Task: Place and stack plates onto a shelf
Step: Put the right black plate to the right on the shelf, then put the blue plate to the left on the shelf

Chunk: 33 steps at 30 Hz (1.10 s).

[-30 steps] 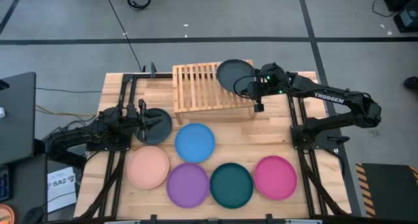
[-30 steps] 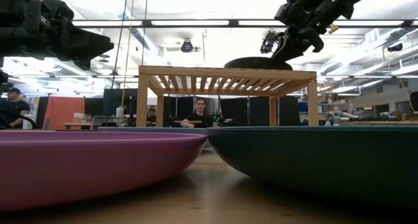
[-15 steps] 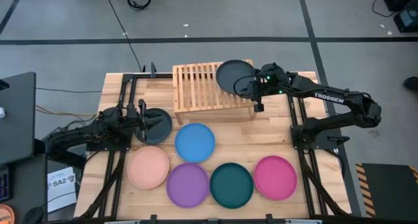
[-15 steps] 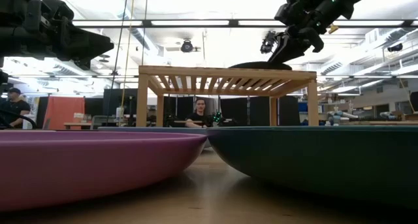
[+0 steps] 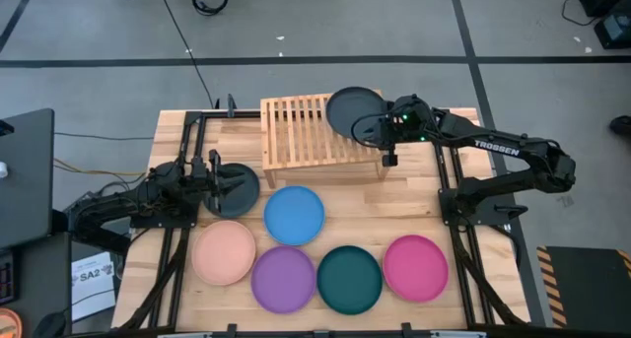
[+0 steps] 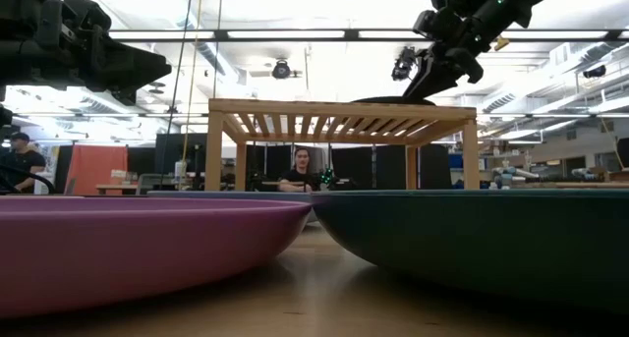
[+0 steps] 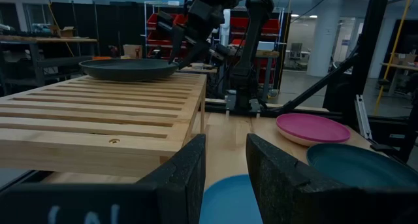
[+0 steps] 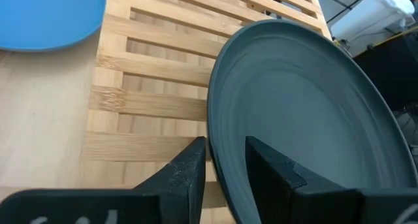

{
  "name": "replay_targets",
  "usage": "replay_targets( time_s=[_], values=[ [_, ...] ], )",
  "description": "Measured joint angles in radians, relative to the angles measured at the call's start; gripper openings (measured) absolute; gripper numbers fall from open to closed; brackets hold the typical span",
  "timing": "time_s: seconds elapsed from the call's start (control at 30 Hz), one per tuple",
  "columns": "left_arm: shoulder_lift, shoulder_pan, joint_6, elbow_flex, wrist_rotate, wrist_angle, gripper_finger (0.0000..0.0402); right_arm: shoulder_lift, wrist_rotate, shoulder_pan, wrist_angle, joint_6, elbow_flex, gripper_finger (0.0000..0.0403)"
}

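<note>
My right end effector (image 5: 373, 129) is part open around the rim of a charcoal plate (image 5: 351, 112) on the shelf (image 5: 296, 131), upper centre; my left end effector (image 5: 219, 176) holds nothing; six plates wait, lower frame.

We see a charcoal plate (image 5: 353, 112) lying on the right end of the slatted shelf (image 5: 301, 131); another charcoal plate (image 5: 237, 187), blue (image 5: 294, 215), peach (image 5: 224, 252), purple (image 5: 283, 279), teal (image 5: 349, 279) and magenta (image 5: 415, 267) plates lie on the table

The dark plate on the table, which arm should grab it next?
The left. Its gripper is right beside that dark plate, while the right gripper is across the table, part open around the rim of another plate on the shelf.
</note>
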Motion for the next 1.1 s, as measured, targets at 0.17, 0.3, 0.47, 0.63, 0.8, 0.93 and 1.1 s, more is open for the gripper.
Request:
replay_targets(
  time_s=[0.17, 0.3, 0.47, 0.63, 0.8, 0.93, 1.1],
  values=[
    [0.0, 0.0, 0.0, 0.0, 0.0, 0.0, 0.0117, -0.003, -0.001, 0.0, 0.0, 0.0, 0.0, 0.0114],
    [0.0, 0.0, 0.0, 0.0, 0.0, 0.0, 0.0117, -0.024, 0.0, 0.007, 0.001, -0.002, 0.0, 0.0114],
    [0.0, 0.0, -0.003, 0.0, 0.0, 0.0, 0.0117, -0.091, 0.0, 0.039, 0.03, -0.003, 0.0, 0.0115],
    [0.0, 0.0, -0.076, 0.0, 0.0, 0.058, 0.0117, -0.188, -0.003, 0.093, 0.039, 0.012, 0.0, 0.0114],
    [0.0, -0.001, -0.136, 0.0, 0.001, 0.196, 0.0117, -0.264, -0.029, 0.167, 0.039, 0.174, 0.0, 0.0114],
    [0.0, -0.027, -0.137, 0.0, 0.007, 0.319, 0.0117, -0.294, -0.074, 0.238, 0.038, 0.317, 0.0, 0.0114],
    [0.009, -0.091, -0.126, 0.0, -0.009, 0.418, 0.0117, -0.297, -0.097, 0.34, 0.036, 0.465, -0.001, 0.0114]
  ],
)
